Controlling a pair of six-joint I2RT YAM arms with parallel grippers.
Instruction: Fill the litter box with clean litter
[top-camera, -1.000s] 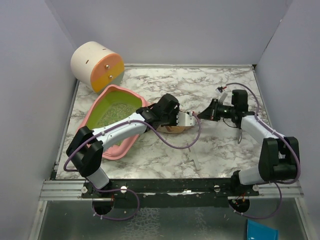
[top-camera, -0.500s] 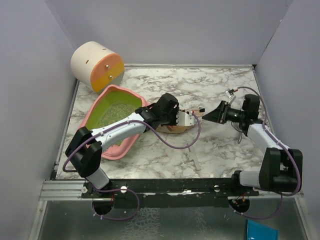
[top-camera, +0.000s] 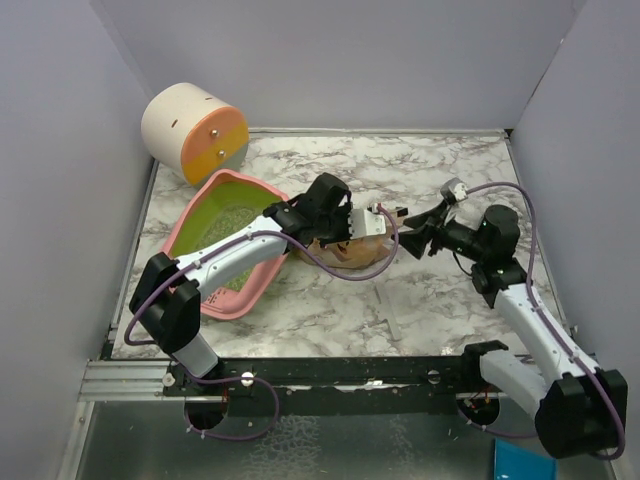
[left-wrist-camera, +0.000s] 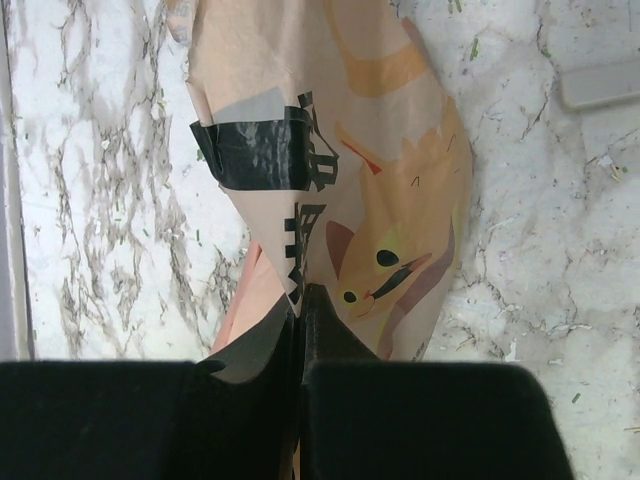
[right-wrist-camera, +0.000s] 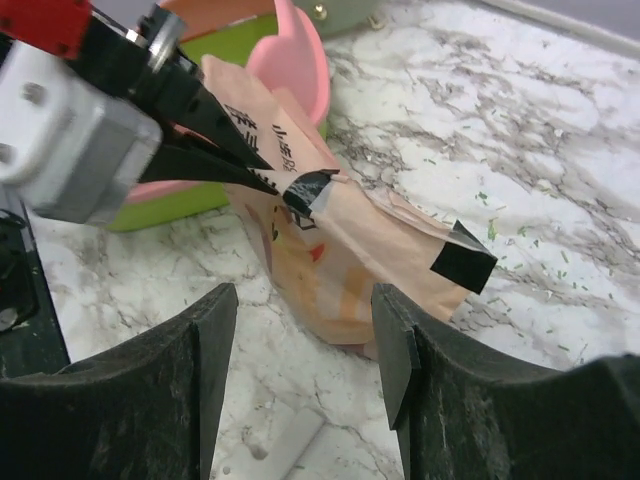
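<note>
Grip paper bag (right-wrist-camera: 340, 240) firmly with left gripper (left-wrist-camera: 300, 310), jaws clamped on its folded edge. Close right gripper (right-wrist-camera: 300, 300), jaws apart and off the bag, on the taped corner. Tip over litter box (top-camera: 230, 308) just beside, clean litter (top-camera: 235, 218) lying inside

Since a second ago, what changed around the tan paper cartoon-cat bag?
The right gripper opened and rose beside the tan paper cartoon-cat bag. The left gripper stays shut on the bag, shifting it slightly. The shallow pink plastic litter box and cream-and-orange cylinder have not moved.
</note>
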